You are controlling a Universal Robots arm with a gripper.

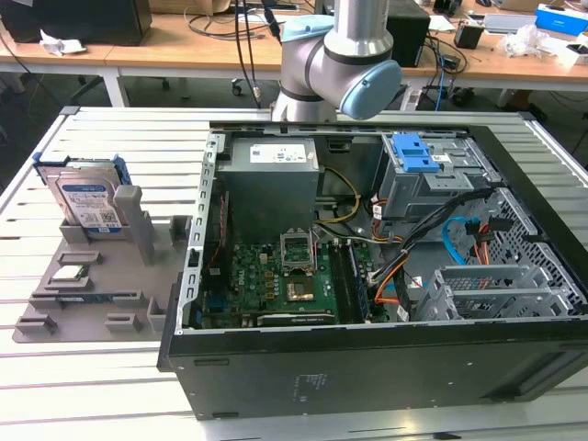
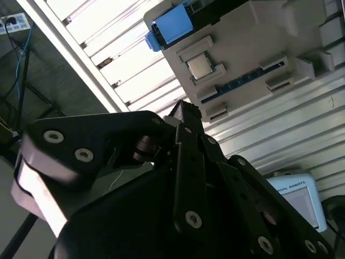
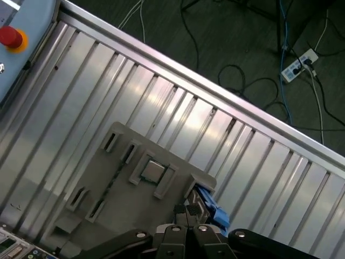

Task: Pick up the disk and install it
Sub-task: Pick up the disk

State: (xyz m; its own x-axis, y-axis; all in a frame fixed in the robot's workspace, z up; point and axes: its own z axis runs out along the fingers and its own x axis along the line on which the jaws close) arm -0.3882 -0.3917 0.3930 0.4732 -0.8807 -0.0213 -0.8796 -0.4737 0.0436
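Observation:
The disk [image 1: 87,197] is a silver hard drive with a white-and-blue label in a blue bracket. It stands upright in a slot of the grey fixture plate [image 1: 110,294], at the exterior view's left, outside the computer case. In both wrist views my gripper [image 2: 184,108] [image 3: 191,213] hangs well above that plate, its black fingers closed together with nothing between them. The disk's blue bracket [image 2: 172,24] [image 3: 215,210] shows just past the fingertips. My arm's elbow [image 1: 335,60] rises behind the case.
The open computer case [image 1: 367,367] lies on the slatted aluminium table [image 1: 110,138], with a motherboard [image 1: 276,276], a blue latch plate [image 1: 418,156] and a metal drive cage [image 1: 496,289] inside. A small square chip [image 1: 71,273] [image 2: 200,66] sits on the fixture. A teach pendant [image 2: 299,197] lies nearby.

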